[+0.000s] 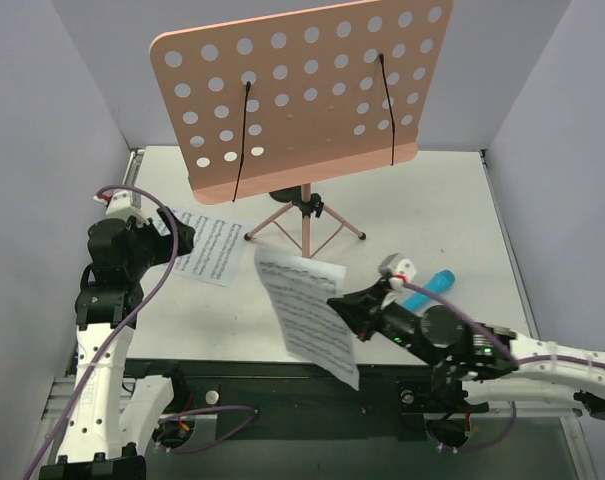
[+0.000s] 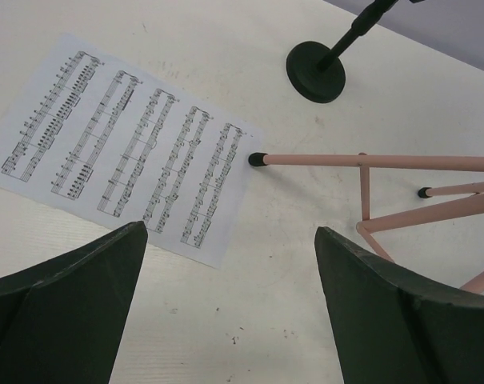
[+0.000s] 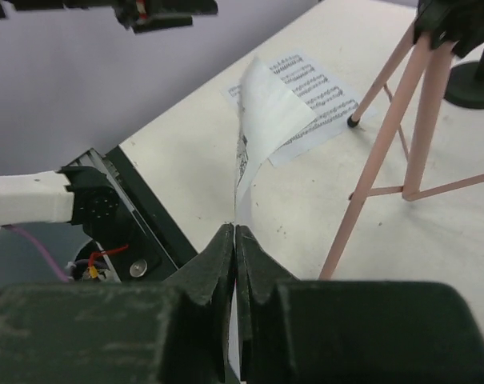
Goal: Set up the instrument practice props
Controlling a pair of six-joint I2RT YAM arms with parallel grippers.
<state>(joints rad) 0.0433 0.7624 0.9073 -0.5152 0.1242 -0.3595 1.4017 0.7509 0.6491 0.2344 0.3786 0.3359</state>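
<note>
Top view: right claw (image 1: 334, 300) pinching curled sheet (image 1: 307, 320) off the table, stand (image 1: 302, 95) beyond it, left claw (image 1: 185, 240) above flat sheet (image 1: 214, 252), left wrist: claw wide open, flat sheet ahead-left, stand ahead-right, right wrist: jaws closed on curled sheet's edge, stand to the right.

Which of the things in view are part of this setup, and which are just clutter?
Job:
pink hole-punched music stand
white printed music sheet pinched in the right gripper
second white music sheet lying flat

Lying about:
blue cylinder
black round-based rod
</note>
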